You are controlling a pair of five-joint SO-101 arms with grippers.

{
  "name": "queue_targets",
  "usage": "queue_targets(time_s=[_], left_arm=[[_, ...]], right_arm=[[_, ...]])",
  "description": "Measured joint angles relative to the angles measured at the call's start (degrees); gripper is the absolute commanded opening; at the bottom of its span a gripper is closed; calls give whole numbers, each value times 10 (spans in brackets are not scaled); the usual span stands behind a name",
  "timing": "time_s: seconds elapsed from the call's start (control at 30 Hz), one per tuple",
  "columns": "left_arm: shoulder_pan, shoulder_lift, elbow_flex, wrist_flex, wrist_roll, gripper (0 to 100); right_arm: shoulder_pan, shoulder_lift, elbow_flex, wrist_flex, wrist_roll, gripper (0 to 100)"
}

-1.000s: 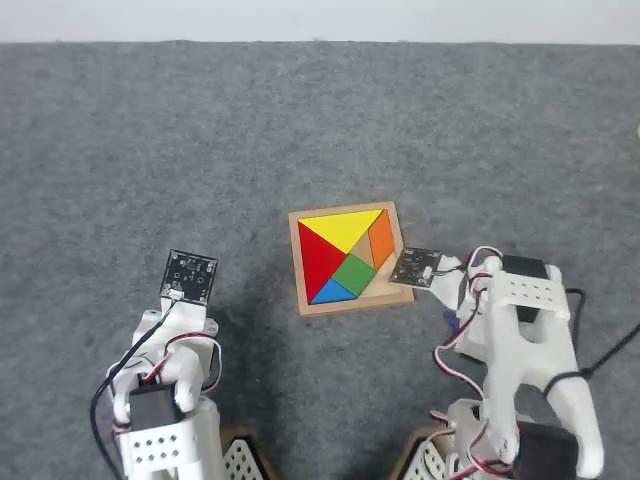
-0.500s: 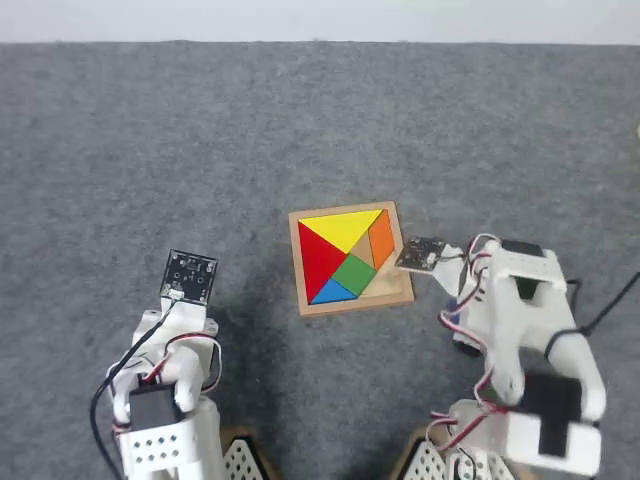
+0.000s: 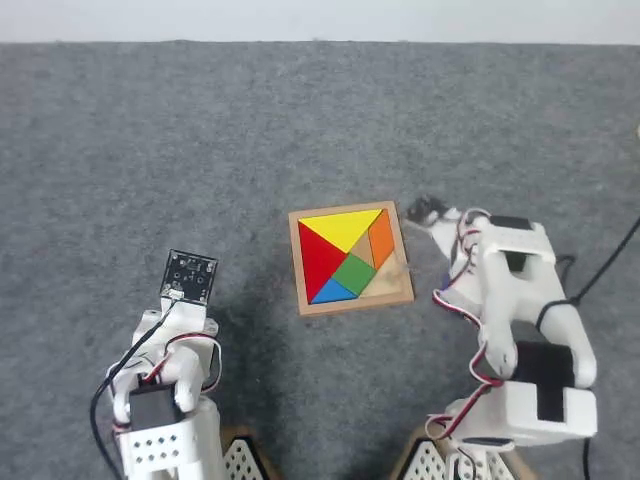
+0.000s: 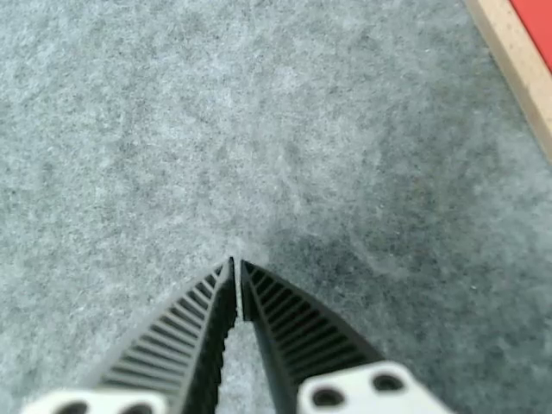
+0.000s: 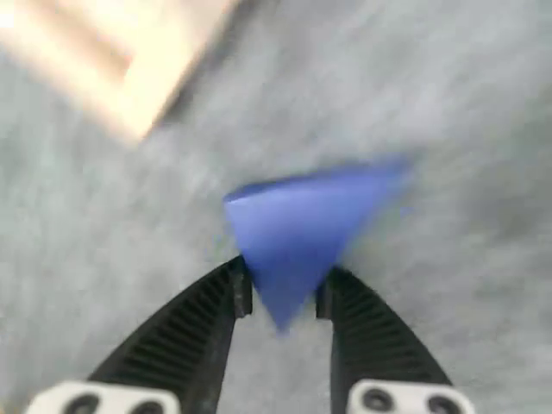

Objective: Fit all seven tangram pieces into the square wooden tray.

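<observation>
Right wrist view showed the right gripper (image 5: 282,297) pinching a blue triangle (image 5: 306,224); the left gripper (image 4: 237,276), at the tray's (image 3: 352,305) eight o'clock, was closed on nothing.

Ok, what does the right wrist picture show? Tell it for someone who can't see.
The right claw pinches the tip of a blue triangle piece, with grey mat behind it. A corner of the pale wooden tray sits farther off.
</observation>
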Motion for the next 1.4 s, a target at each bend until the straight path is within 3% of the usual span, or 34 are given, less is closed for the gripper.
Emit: queue_targets(time_s=[0.2, 0.37, 0.6, 0.8, 1.03, 1.4], left_arm=[[0, 0, 0, 0, 0, 12], [0, 0, 0, 0, 0, 12], [0, 0, 0, 0, 0, 12], [0, 0, 0, 0, 0, 12], [0, 0, 0, 0, 0, 12], [0, 0, 0, 0, 0, 12]], right_arm=[[-35, 11, -40, -15, -113, 205], [-53, 11, -40, -17, -133, 213], [-69, 11, -42, -20, -185, 303], [-113, 11, -56, -20, -243, 303], [-130, 11, -56, -20, -368, 303], [-122, 69, -58, -46, -371, 303]])
